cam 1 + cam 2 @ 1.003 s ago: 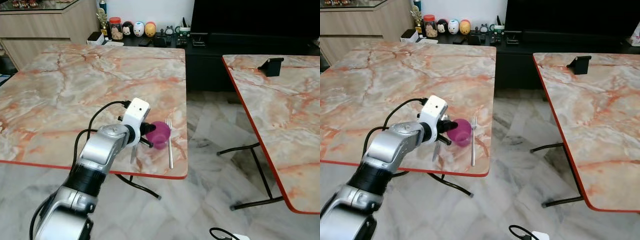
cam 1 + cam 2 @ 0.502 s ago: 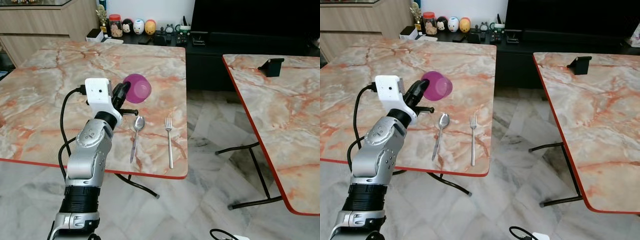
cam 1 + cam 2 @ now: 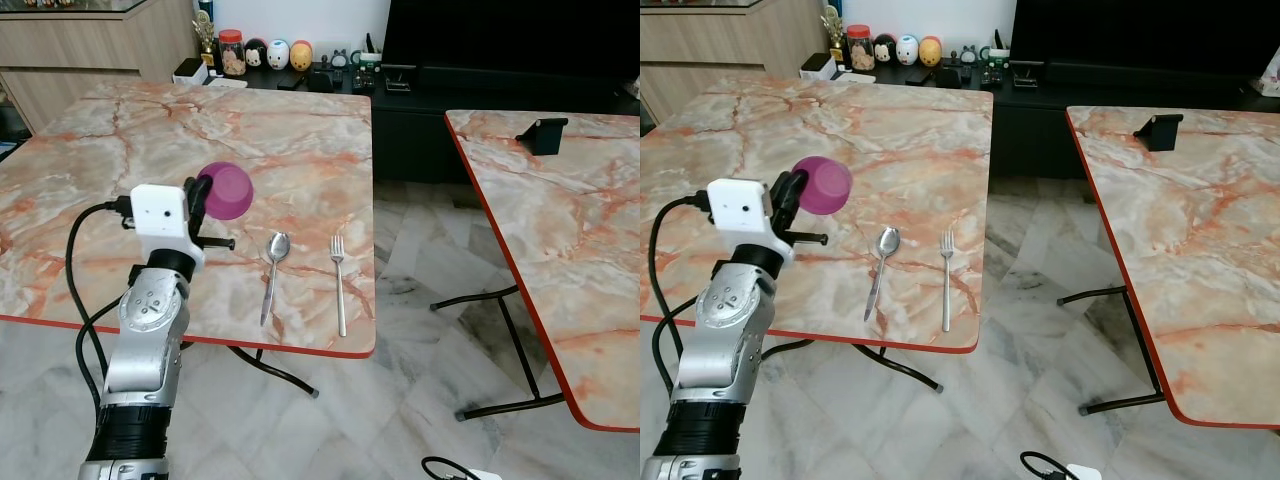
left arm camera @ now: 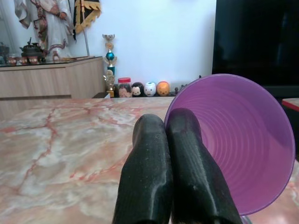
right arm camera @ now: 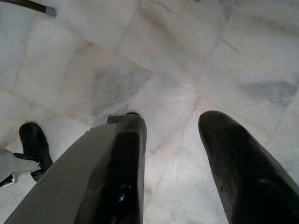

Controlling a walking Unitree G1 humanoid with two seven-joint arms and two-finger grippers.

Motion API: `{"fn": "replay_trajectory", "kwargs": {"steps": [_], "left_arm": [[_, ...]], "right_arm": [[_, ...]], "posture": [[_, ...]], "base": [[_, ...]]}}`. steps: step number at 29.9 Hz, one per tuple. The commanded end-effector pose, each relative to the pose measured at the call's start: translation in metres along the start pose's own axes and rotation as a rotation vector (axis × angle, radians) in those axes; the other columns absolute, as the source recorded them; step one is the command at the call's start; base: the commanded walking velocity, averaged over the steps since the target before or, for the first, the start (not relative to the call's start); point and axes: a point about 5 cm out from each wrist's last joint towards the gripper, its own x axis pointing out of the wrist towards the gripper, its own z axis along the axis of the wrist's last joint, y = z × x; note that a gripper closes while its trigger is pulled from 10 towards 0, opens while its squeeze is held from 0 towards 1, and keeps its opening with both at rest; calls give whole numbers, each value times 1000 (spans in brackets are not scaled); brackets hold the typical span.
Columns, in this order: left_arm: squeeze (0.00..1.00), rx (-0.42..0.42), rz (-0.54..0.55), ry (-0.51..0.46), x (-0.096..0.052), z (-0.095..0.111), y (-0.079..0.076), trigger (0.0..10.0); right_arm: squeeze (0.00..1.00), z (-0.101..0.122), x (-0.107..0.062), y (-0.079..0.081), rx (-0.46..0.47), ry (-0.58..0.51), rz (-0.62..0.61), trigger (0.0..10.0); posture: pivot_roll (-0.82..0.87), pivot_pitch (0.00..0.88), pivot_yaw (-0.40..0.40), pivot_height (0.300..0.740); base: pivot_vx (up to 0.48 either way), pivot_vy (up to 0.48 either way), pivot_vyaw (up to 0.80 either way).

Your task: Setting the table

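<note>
- One relation matters for the coming move: the purple cup (image 3: 228,191) I hold lies up and to my left of the spoon (image 3: 272,272) and fork (image 3: 338,282), raised well clear of the marble table (image 3: 120,170).
- My left gripper (image 4: 174,154) has its two black fingers pressed together on the cup's rim, one wall of it pinched between them, so the cup hangs off to the side of the fingers with its mouth tipped sideways, not upright.
- In the wrist view the open mouth faces back toward the camera, and I can see the ribbed inside of the cup.
- The spoon and fork lie side by side near the table's front edge, apart from each other, their long axes running from the front edge toward the far side, bowl and tines at the far end.
- My judgement: the cup wants a spot beyond or beside the cutlery, so I would need to roll the wrist to bring the mouth up before lowering it.
- My left arm is the nearer one by far. My right gripper (image 5: 173,177) hangs idle over the floor tiles (image 5: 154,60), fingers spread and holding nothing.
</note>
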Motion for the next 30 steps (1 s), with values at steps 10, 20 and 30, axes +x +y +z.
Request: {"fn": "replay_trajectory", "kwargs": {"steps": [10,20,30], "left_arm": [[0,13,19,-5,-5,-8,-2,10000],[0,45,13,13,-13,-14,-4,10000],[0,52,7,-5,-8,-11,-8,10000]], "right_arm": [[0,0,0,-4,25,-4,-16,10000],[0,-1,0,-4,32,-3,-16,10000],[0,-1,0,-4,28,3,-21,10000]], "posture": [[141,0,-60,711],[143,0,-61,711],[134,0,-56,711]], "base": [[0,0,0],[0,0,0],[0,-206,0]]}}
